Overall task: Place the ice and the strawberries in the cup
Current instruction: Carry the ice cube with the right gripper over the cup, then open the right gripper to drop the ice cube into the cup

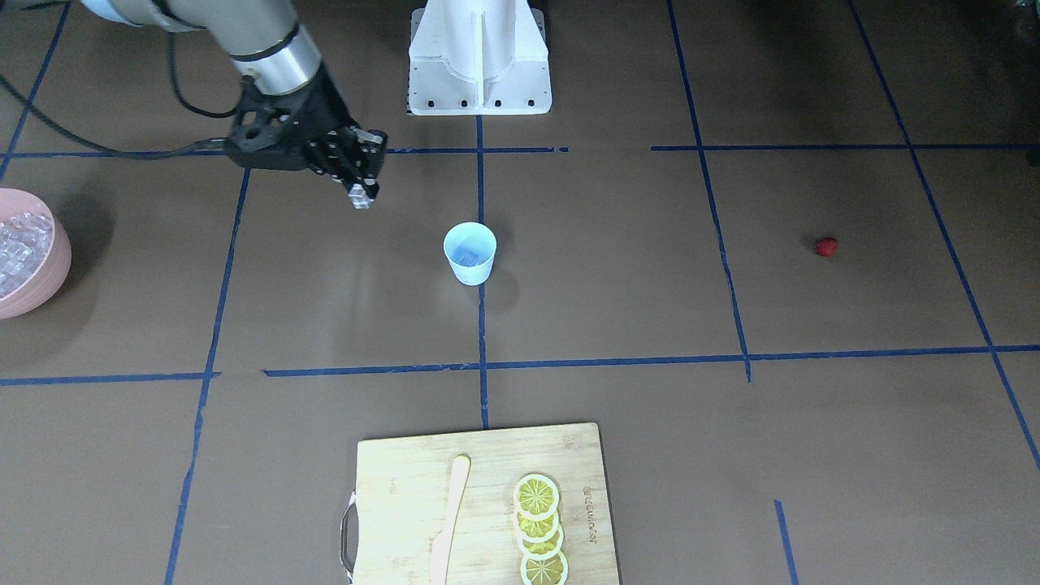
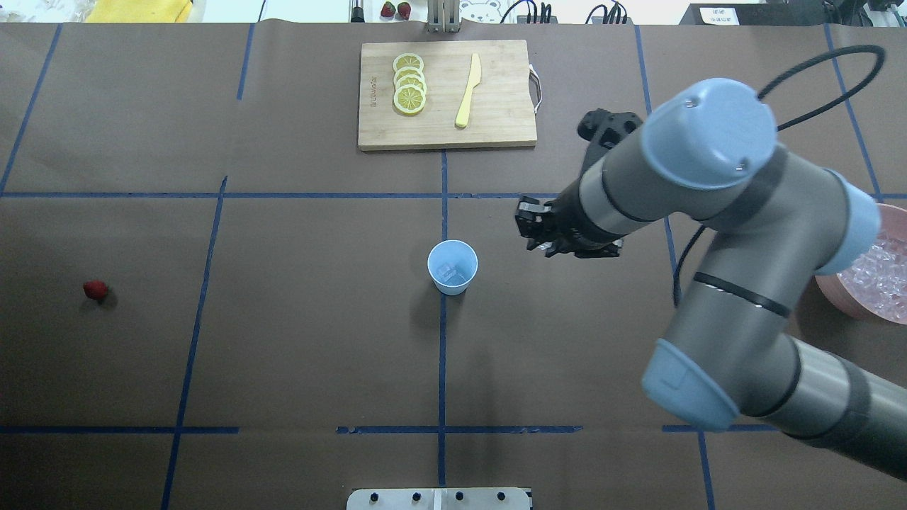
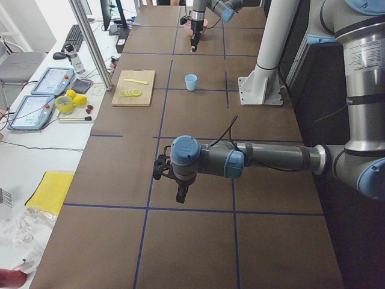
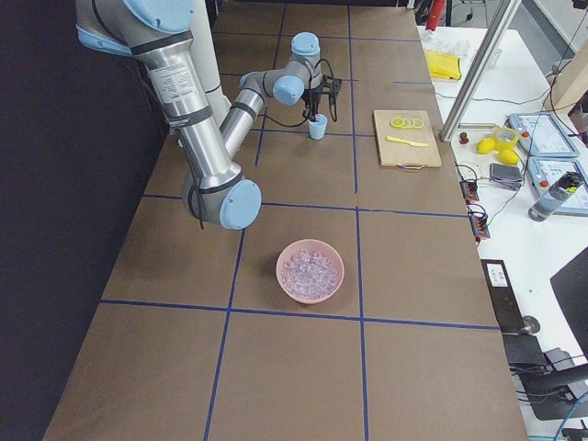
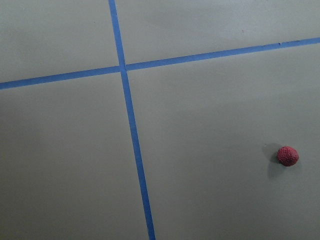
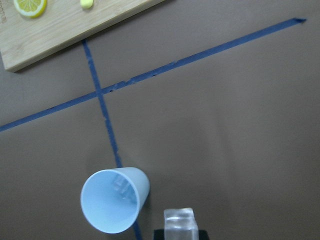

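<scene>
Brown taped bench [image 1: 617, 268] carries the small light-blue plastic cup [image 1: 470, 253], upright at centre; your right claw [image 1: 362, 192] pinches a clear glassy ice cube [image 6: 178, 223], raised near the cup; expect it slick, light and hard; squeeze its flat faces; whether the left claw [image 3: 180, 195] is spread, you cannot tell.

The tabletop [image 1: 650, 284] looks like matt brown paper; the cup [image 1: 470, 253] is smooth plastic, the ice [image 6: 179, 223] glassy, the board [image 1: 398, 479] pale wood.

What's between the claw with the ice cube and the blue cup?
Nothing: the front-facing view shows only bare table between the right gripper, shut on an ice cube, and the cup.
</scene>
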Action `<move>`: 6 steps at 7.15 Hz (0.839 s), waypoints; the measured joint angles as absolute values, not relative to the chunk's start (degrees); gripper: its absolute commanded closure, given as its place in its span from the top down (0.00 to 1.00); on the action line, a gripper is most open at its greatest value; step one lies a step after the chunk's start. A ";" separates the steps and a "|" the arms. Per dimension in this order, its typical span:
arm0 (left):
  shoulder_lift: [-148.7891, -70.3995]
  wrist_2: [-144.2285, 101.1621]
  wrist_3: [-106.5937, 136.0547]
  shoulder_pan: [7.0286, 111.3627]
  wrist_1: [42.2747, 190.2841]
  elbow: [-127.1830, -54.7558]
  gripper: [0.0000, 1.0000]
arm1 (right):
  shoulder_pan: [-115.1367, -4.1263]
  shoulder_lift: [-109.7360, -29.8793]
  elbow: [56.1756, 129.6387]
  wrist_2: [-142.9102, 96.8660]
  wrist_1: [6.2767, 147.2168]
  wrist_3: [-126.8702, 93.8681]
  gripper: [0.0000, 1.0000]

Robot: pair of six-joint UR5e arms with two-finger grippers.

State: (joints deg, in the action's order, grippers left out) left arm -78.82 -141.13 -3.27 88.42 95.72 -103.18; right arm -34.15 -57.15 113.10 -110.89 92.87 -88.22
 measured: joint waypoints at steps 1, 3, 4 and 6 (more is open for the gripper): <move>-78.79 -140.99 -3.31 88.42 95.72 -103.17 1.00 | -31.94 -52.14 108.71 -108.23 94.07 -91.00 0.00; -78.76 -140.90 -3.34 88.42 95.71 -103.12 1.00 | -30.02 -47.28 100.81 -105.41 90.88 -93.77 0.03; -78.75 -140.89 -3.34 88.42 95.71 -103.13 1.00 | -29.09 -46.79 97.21 -104.80 86.87 -94.99 0.10; -78.75 -140.89 -3.34 88.42 95.71 -103.12 1.00 | -27.89 -46.94 94.59 -104.24 83.91 -95.78 0.28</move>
State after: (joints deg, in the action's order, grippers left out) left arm -78.75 -140.89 -3.34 88.42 95.71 -103.12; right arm -27.89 -46.94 94.59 -104.24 83.91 -95.78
